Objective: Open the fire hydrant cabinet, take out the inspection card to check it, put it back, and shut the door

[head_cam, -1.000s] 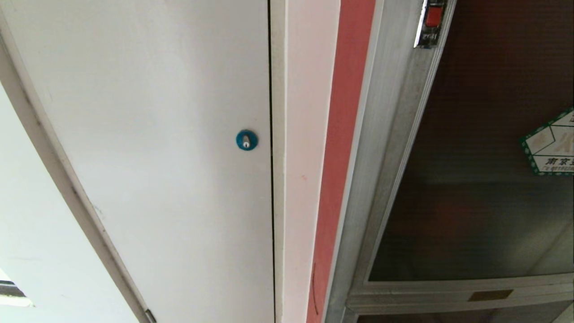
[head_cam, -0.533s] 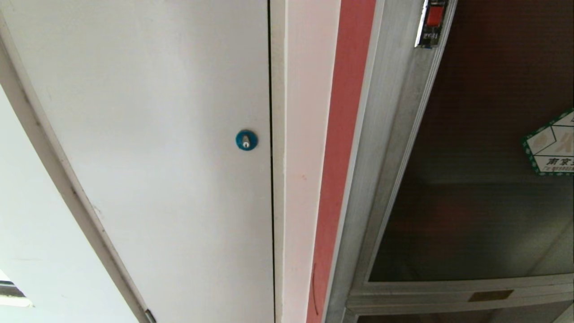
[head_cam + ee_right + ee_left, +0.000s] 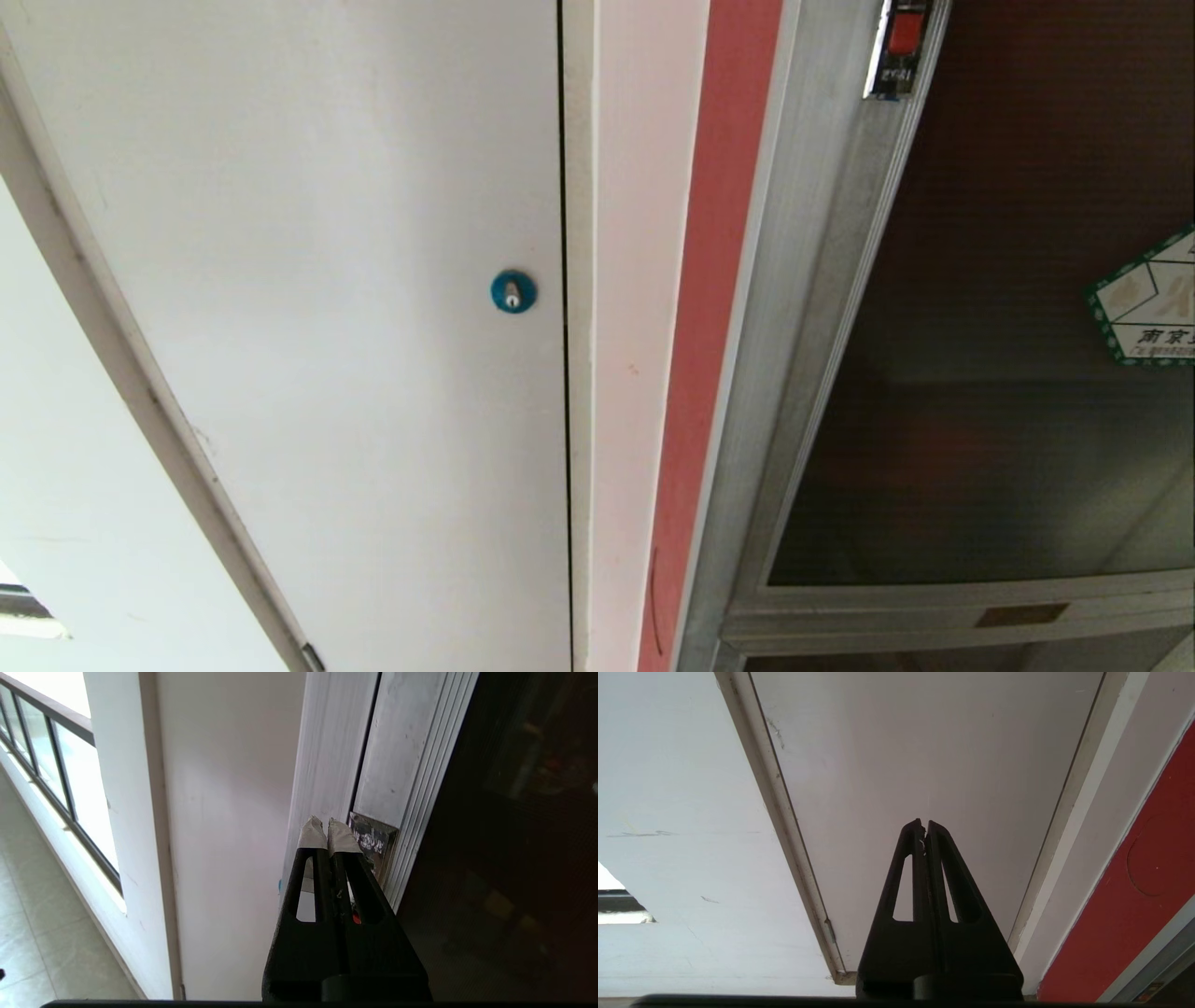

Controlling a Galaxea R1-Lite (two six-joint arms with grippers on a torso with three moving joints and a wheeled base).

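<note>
Just beside the door's (image 3: 514, 835) latch (image 3: 373, 842), the right gripper's (image 3: 329, 828) jaws are pressed together.

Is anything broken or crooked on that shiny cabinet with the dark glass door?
Nothing stands out. The dark smoked-glass door sits shut and straight in the silver aluminium cabinet frame, its green-edged white sticker flat, its small red latch in place.

A plain white door (image 3: 327, 280) with a blue round lock (image 3: 513, 291) is set beside a white wall strip (image 3: 625, 327) and red band (image 3: 714, 280), while pale floor tiles (image 3: 42, 961) and what may be a dark-railed window (image 3: 51, 751) are lit brightly.
</note>
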